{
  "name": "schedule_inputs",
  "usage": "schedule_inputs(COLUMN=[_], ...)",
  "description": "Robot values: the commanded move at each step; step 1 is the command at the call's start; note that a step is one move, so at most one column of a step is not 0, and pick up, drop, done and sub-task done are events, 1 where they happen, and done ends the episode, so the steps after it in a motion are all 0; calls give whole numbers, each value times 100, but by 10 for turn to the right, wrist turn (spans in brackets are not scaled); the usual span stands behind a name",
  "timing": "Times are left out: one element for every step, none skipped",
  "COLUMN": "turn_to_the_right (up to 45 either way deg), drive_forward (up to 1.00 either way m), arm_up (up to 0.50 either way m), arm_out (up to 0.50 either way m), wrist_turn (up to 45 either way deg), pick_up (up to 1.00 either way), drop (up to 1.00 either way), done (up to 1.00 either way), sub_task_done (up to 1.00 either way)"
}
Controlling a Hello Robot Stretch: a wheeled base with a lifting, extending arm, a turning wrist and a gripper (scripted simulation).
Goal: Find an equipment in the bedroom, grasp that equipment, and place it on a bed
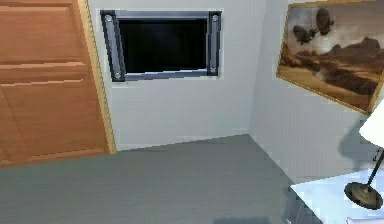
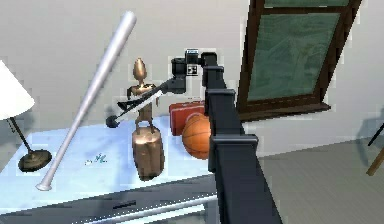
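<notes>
Took bat [image 2: 88, 105] for task's thing: stood slanted left of brown vase [image 2: 148, 152], knob end down on table [image 2: 110, 180], barrel high above vase. Judged it stiff, hard, smooth, fairly light but long, so likely to swing if taken near either end. Would grab shaft around mid-length, stretch nearest vase. Ball [image 2: 197, 135] just right of vase: round, probably harder to grip. Gripper [image 2: 116, 118] above vase, fingers aimed toward bat; I could not tell whether it held anything. Made out no writing or labels on bat or ball.
</notes>
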Motion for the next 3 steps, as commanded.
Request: schedule_inputs(turn_to_the_right=[0, 0, 0], drive_forward=[0, 0, 0], arm_up=[0, 0, 0], arm_out=[0, 0, 0], wrist_turn=[450, 450, 240], pick_up=[0, 0, 0], drop=[0, 0, 0], done=[0, 0, 0], sub_task_done=[0, 0, 0])
